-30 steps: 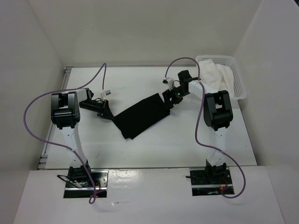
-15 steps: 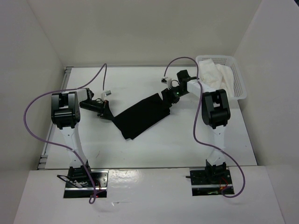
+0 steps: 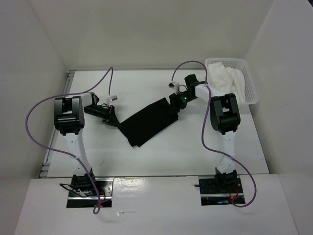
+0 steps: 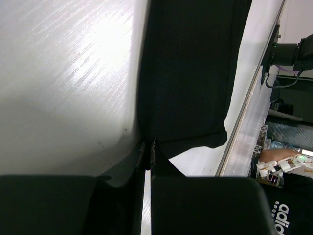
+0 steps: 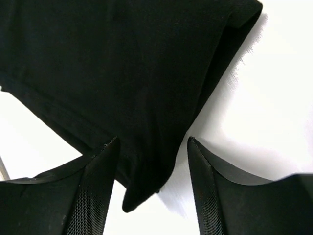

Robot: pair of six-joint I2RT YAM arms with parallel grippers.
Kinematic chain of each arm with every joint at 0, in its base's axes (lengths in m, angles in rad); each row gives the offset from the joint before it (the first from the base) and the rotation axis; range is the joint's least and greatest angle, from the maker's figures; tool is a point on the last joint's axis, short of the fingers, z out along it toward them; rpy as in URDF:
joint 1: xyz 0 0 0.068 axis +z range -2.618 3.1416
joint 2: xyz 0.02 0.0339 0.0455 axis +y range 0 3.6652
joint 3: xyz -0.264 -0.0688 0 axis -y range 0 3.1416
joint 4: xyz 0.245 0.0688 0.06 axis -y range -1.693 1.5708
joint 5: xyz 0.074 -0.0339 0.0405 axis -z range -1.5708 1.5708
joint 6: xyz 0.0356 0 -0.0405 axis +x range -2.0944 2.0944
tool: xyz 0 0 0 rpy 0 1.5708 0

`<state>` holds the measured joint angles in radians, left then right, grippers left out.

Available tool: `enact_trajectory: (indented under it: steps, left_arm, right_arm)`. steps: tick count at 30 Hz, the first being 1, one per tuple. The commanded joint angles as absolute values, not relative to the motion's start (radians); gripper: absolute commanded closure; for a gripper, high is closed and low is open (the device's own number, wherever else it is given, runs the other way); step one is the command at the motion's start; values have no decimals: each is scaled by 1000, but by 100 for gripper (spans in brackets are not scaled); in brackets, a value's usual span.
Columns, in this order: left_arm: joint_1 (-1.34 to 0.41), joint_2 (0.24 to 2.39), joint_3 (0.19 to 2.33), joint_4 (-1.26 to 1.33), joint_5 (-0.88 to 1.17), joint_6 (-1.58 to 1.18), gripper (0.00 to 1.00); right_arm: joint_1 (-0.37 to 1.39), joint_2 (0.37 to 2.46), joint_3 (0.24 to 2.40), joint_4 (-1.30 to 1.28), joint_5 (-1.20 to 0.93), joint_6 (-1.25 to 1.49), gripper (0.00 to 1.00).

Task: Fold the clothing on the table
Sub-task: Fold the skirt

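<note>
The black clothing (image 3: 149, 122) lies as a slanted strip on the white table (image 3: 186, 147), between my two grippers. At its leftmost corner my left gripper (image 3: 113, 120) is shut on the fabric. In the left wrist view the jaws (image 4: 149, 144) pinch the edge of the clothing (image 4: 190, 73). My right gripper (image 3: 175, 105) is at the upper right corner. Its fingers stand apart in the right wrist view (image 5: 152, 141), one on each side of a corner of the clothing (image 5: 127, 73), which lies on the table between them.
A white mesh basket (image 3: 250, 85) holding white cloth (image 3: 225, 78) stands at the back right, just beyond the right arm. Purple cables loop over both arms. White walls enclose the table on three sides.
The right gripper's jaws have narrowed around the cloth corner and the right arm's elbow has shifted slightly left. The left gripper and the clothing have not moved.
</note>
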<state>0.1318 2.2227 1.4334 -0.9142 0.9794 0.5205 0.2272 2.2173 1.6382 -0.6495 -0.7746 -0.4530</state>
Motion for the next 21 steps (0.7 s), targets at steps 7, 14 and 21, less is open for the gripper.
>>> enact_trajectory:
  steps: [7,14,21]
  left_arm:
    - [124,2238,1434,-881,877,586,98]
    - [115,2238,1434,-881,877,586,98]
    - [115,2238,1434,-881,877,586,98]
  right_arm:
    - [261,2281,1640,-676,-706,-428,46]
    - [270,2281,1640,-676,-687,-419,55]
    - [270,2281,1640,-667,-678,-410,79]
